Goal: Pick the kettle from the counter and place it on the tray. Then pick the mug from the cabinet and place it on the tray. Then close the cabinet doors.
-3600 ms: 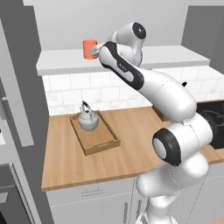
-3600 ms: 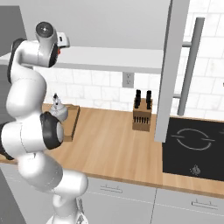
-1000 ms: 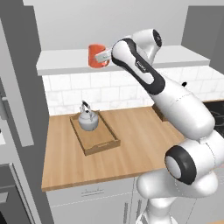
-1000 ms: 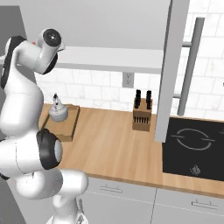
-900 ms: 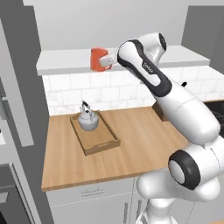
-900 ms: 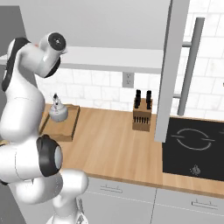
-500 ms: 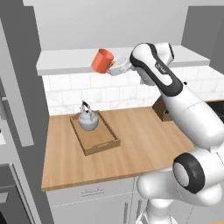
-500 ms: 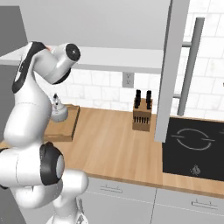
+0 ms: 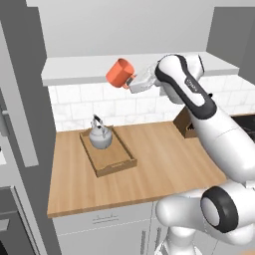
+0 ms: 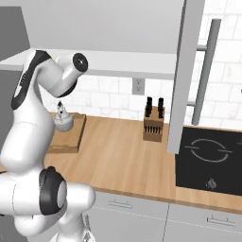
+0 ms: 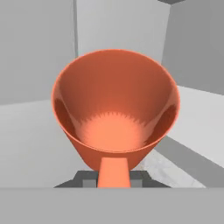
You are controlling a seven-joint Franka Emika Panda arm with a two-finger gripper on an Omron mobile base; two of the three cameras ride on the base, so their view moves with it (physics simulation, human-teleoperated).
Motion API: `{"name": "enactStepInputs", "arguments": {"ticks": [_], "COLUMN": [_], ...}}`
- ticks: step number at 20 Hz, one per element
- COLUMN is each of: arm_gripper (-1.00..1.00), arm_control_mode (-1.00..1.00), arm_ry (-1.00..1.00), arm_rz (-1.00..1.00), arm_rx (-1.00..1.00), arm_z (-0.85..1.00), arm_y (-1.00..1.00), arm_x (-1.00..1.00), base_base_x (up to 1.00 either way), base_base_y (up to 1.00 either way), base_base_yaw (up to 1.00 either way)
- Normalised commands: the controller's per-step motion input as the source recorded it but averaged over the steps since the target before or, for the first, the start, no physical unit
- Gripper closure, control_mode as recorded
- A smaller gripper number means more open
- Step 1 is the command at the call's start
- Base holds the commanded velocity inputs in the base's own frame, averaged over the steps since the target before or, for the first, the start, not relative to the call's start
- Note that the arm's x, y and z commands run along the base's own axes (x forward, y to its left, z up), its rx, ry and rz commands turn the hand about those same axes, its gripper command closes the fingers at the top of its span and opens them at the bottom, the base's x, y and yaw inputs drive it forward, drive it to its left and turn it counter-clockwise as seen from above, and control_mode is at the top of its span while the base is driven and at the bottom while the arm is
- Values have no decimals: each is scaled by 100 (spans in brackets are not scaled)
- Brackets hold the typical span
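mug (image 9: 119,73): orange-red, up in the air just in front of the cabinet shelf, tipped partway over. In the hand view its open mouth faces the camera and you look right down to the bottom, handle pointing down toward the fingers.
hand (image 9: 130,82): clamped on the mug, gripping it at the handle side. Fingertips are mostly tucked behind the mug, so I can't make out exactly how the jaws sit.
arm (image 9: 199,104): white, reaches up and over from the lower right of the left base view, wrist level with the shelf edge.
kettle (image 9: 100,136): small silver one, sitting upright in the tray toward its back end, dark handle arched over the top.
tray (image 9: 117,162): brown wood with raised rims, on the worktop near the tiled wall, angled a bit; front half is bare.
worktop (image 9: 159,164): light-brown wood grain, runs under the tray and off to the right.
cabinet (image 9: 74,67): pale flat shelf above the white tile; the mug is off it.
cabinet doors (image 10: 186,71): standing open; in the right base view one panel shows edge-on with its long silver bar handle (image 10: 206,71).
knife block (image 10: 153,123): brown with dark handles, on the worktop by the wall, well apart from the tray.
cooktop (image 10: 210,158): black, set in at the right end of the worktop.
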Motion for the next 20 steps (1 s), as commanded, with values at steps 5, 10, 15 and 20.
{"name": "enactStepInputs", "arguments": {"ticks": [5, 10, 15, 20], "arm_gripper": [100, 100, 100, 100], "arm_control_mode": [-100, -100, -100, -100], "arm_ry": [5, 21, 7, 0], "arm_rz": [13, 10, 1, 0], "arm_rx": [-4, -18, -16, -22], "arm_z": [17, -11, -41, -77], "arm_y": [1, 7, 4, 15], "arm_x": [-53, -16, -2, 0], "base_base_x": [0, 0, 0, 0], "base_base_y": [0, 0, 0, 0], "base_base_yaw": [0, 0, 0, 0]}}
